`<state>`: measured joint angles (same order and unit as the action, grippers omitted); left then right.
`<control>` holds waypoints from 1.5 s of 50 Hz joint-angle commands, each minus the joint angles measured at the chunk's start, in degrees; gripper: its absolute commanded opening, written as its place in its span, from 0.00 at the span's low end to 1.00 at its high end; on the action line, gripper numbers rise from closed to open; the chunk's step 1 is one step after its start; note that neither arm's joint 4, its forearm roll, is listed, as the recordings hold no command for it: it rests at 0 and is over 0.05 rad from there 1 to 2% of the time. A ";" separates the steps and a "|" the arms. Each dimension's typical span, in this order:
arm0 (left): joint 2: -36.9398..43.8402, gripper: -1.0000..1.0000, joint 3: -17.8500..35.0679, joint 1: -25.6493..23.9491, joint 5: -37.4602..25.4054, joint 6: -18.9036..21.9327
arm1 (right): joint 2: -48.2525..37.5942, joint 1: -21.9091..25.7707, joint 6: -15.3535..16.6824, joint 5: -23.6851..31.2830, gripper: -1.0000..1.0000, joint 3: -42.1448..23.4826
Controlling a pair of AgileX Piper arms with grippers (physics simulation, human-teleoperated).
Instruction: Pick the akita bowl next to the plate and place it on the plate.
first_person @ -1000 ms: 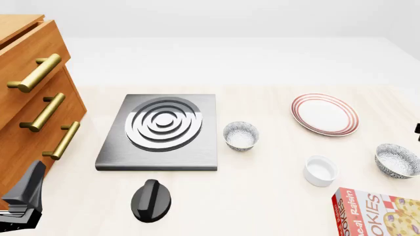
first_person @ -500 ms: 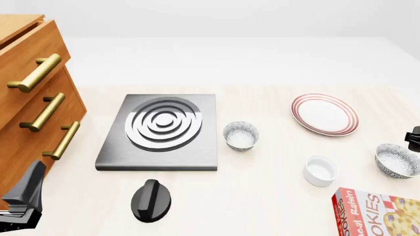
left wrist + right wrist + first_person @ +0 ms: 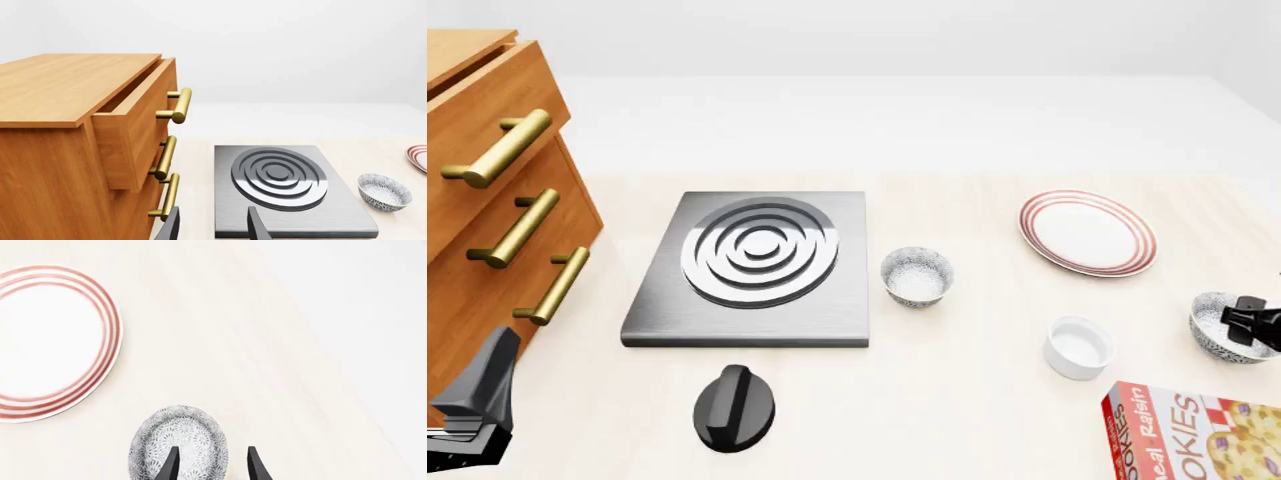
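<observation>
The akita bowl (image 3: 1228, 328), speckled grey and white, sits on the table near the right edge, in front of and to the right of the red-ringed plate (image 3: 1088, 232). My right gripper (image 3: 1253, 322) hovers over the bowl's right side. In the right wrist view the gripper (image 3: 212, 466) is open: one finger is over the bowl (image 3: 179, 440) and the other is outside its rim. The plate (image 3: 47, 342) lies apart from it. My left gripper (image 3: 213, 227) is open and empty by the drawers.
A twin speckled bowl (image 3: 917, 276) stands beside the stove plate (image 3: 754, 265). A white ramekin (image 3: 1078, 346) and a cookie box (image 3: 1194, 435) lie close to the akita bowl. A black knob (image 3: 735, 405) sits in front of the stove. The wooden drawer cabinet (image 3: 494, 220) fills the left.
My right gripper has come in from the right edge, moving nearer and leftward until it is over the akita bowl. The left arm and all the dishes have stayed still.
</observation>
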<state>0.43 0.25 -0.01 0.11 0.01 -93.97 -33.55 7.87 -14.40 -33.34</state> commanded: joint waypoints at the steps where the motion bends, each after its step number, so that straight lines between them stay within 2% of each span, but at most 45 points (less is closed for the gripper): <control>1: -0.01 1.00 0.00 -0.01 0.00 0.00 | -1.72 -0.66 -0.09 -1.53 1.00 1.13; 56: 0.01 1.00 0.00 0.00 0.00 0.01 | -5.84 0.02 -1.01 -5.31 1.00 1.00; 68: 0.01 1.00 0.00 0.01 0.00 0.00 | -5.46 0.32 -1.00 -4.77 1.00 0.95; 69: 0.01 1.00 0.00 -0.02 0.00 0.01 | -5.77 0.35 -1.08 -5.35 0.00 1.14; 75: 0.01 1.00 0.00 0.00 0.00 0.00 | -3.21 1.60 -1.81 -3.92 0.00 1.76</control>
<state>0.43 0.25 -0.01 0.11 0.01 -98.34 -33.31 7.45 -19.49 -32.72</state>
